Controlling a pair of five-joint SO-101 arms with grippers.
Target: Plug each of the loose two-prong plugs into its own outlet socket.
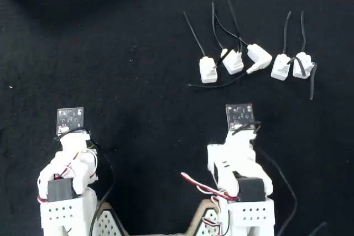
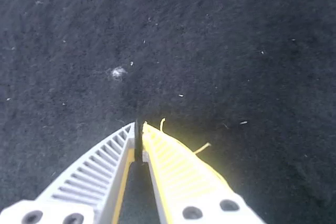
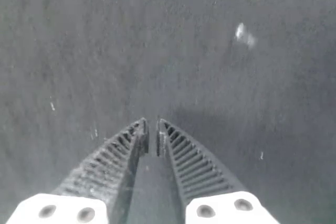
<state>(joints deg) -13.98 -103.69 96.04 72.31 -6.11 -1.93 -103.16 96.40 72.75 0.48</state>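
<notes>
5 white plug pieces [image 1: 208, 71] [image 1: 232, 62] [image 1: 259, 57] [image 1: 281, 67] [image 1: 302, 66], each on a black cord, in a row at 1 o'clock on the desk [image 1: 110, 53]; can't tell plug from socket. 2 arms at 7 and 5 o'clock. Left tool [image 2: 139, 129] and right tool [image 3: 152, 127] both pinched together, empty, over black cloth. Cables on the floor past 12 o'clock.

Five white corded connectors [image 1: 208, 70]; two arms [image 1: 69, 164].

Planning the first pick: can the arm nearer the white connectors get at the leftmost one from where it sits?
Probably yes. That arm sits folded, and the black table between it and the leftmost connector holds nothing but a thin black cord lying just before the connector, which might snag.
</notes>
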